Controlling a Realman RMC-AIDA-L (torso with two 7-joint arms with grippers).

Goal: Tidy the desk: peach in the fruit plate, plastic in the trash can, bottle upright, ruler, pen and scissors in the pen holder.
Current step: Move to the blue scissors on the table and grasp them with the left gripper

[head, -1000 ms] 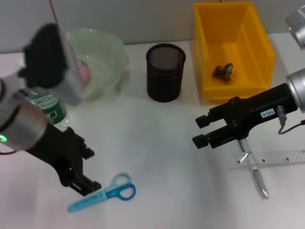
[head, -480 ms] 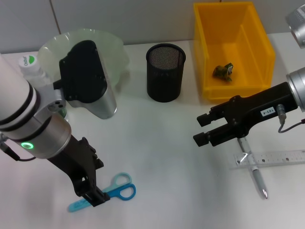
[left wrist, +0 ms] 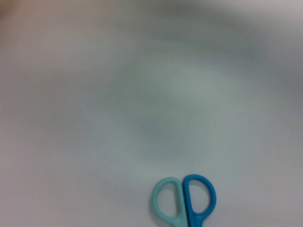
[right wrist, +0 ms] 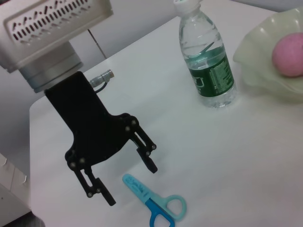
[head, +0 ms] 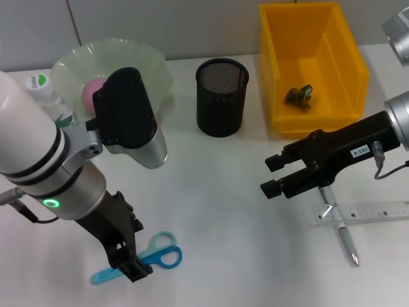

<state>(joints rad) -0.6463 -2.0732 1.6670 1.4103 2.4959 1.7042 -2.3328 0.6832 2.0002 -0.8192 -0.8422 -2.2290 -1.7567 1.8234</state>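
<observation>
Left gripper (head: 128,259) low over the scissors (head: 142,258), fingers spread apart, one each side of the blades, not clamped; from the right wrist camera the gripper (right wrist: 128,182) stands just above the sheathed blade end of the scissors (right wrist: 154,204). Left wrist camera catches only the handle loops (left wrist: 184,201).

Holder (head: 221,96) as landmark: scissors well in front of it, toward the left arm. Plate (head: 147,61) beside it with peach (head: 93,93) inside. Bottle (head: 48,96) upright beside the plate. Bin (head: 275,64) on its other side, plastic (head: 299,96) in it. Ruler (head: 364,212) and pen (head: 342,235) lie crossed, well in front of the bin.

Right gripper (head: 270,176) hovers near the ruler, fingers apart, empty.
</observation>
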